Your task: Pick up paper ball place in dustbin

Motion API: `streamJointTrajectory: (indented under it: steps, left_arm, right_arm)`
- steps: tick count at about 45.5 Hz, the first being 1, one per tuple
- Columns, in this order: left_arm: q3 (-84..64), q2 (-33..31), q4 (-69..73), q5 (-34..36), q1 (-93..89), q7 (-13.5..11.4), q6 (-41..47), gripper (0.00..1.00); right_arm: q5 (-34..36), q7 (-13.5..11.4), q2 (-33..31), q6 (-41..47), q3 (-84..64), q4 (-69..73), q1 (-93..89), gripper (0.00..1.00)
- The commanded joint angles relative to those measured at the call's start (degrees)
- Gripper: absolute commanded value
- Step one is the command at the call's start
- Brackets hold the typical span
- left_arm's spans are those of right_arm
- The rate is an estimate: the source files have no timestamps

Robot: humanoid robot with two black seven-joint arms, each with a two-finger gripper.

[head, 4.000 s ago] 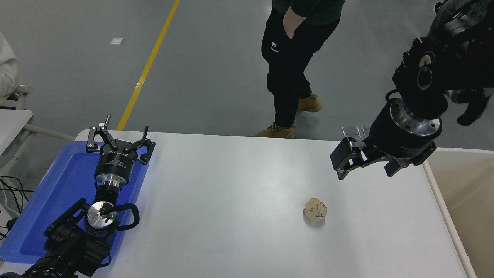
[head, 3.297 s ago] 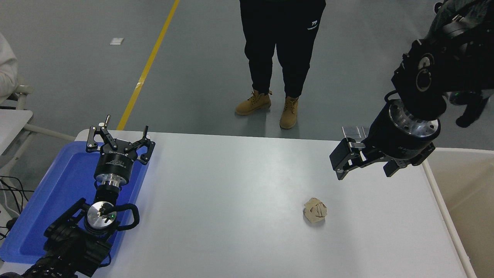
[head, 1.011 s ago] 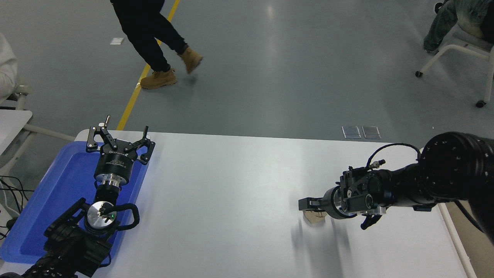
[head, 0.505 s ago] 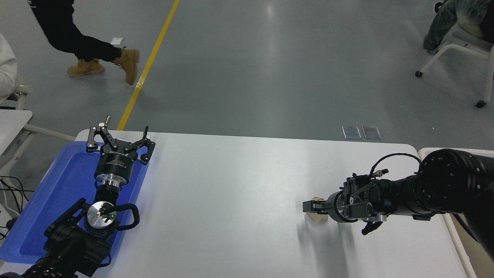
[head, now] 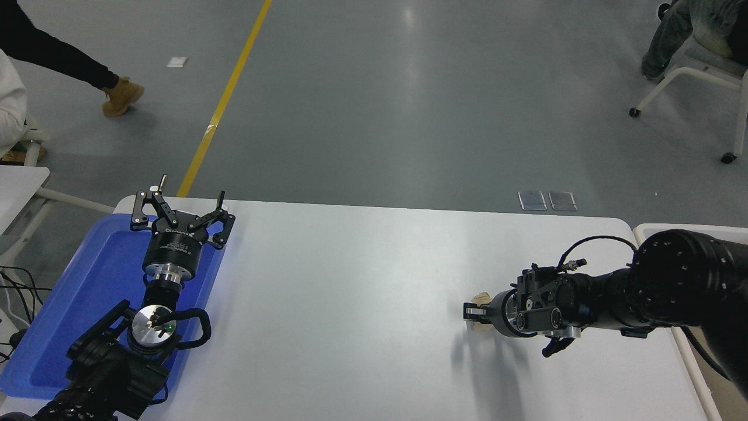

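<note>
Small crumpled tan paper ball [head: 482,297] pinched in my black right gripper [head: 476,310] over white table [head: 350,304], parked left gripper [head: 182,211] jaws spread over blue tray [head: 87,292].

A blue tray [head: 87,292] lies at the white table's [head: 362,280] left end; a person's boot [head: 121,96] beyond.

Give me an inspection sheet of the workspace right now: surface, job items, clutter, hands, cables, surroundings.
Surface: white table, bare in the middle.
Job's things: paper ball mostly hidden in the right hand; dustbin, only its rim shows at the right edge.
Clutter: blue tray on the table's left end.
Hands: right hand shut on the paper ball; left hand open, parked over the tray.
Cables: black cable looped on the right wrist; cables off the table's left.
Surroundings: grey floor, yellow line, a person's boot, chair.
</note>
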Motion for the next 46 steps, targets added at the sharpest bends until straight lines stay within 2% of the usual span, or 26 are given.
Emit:
streamJointTrajectory:
  steps: [1,8,19,26,46]
  left_arm:
    - [0.0,0.0,0.0,-0.01,0.0,0.0,-0.01,1.0]
    - [0.0,0.0,0.0,-0.01,0.0,0.0,-0.01,1.0]
    - [0.0,0.0,0.0,-0.01,0.0,0.0,-0.01,1.0]
    - [0.0,0.0,0.0,-0.01,0.0,0.0,-0.01,1.0]
    - [0.0,0.0,0.0,-0.01,0.0,0.0,-0.01,1.0]
  right_arm:
    - [-0.17,0.42,0.0,0.18,0.44,2.88,3.53,0.0]
    - [-0.61,0.51,0.0,0.53,0.0,9.38,9.5,0.0]
    - [-2.62,0.6,-8.08,0.88,-0.62,25.2,23.03,0.0]
    - [-3.51,0.51,-10.98,2.11,-2.46,32.85,32.35,0.0]
    - [-3.42,0.51,-14.41,12.13,-8.17,39.54,49.32,0.0]
